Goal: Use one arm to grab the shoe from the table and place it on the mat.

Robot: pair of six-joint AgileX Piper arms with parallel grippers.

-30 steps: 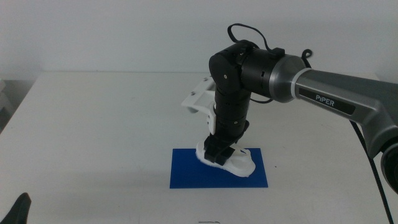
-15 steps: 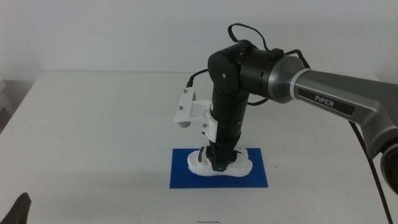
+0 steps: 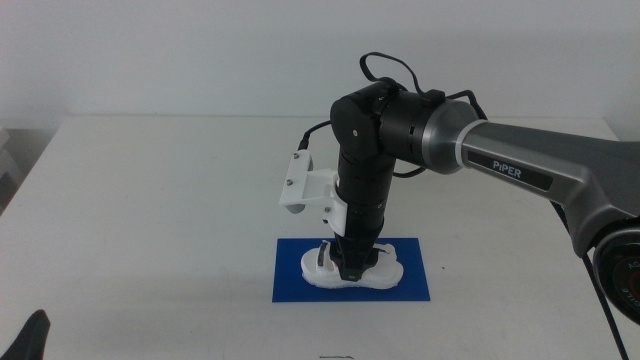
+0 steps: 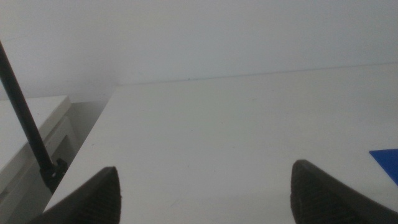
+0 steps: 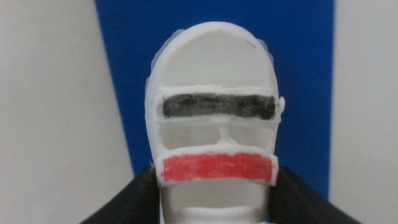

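Shoe (image 3: 352, 268), small white sandal w/ thick sole, dark + red straps, now lies flat along the flat deep-blue mat (image 3: 290, 285); a sec ago it was turned askew. Right gripper (image 3: 350, 268) still clamps its sides, jaws closed on it. Placement looks basically done; release next. Left gripper (image 4: 205, 186) waits, jaws apart, over the plain white table (image 3: 150, 200).

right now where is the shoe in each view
Middle view: the shoe lies flat on the blue mat, low and centre, under the right gripper, whose jaws grip its sides.
Right wrist view: the shoe fills the centre, dark strap beyond the red strap, between the jaws.
Left wrist view: not in it; only the waiting left gripper.
Shared landmark: the blue mat, a corner of it showing even in the left wrist view.
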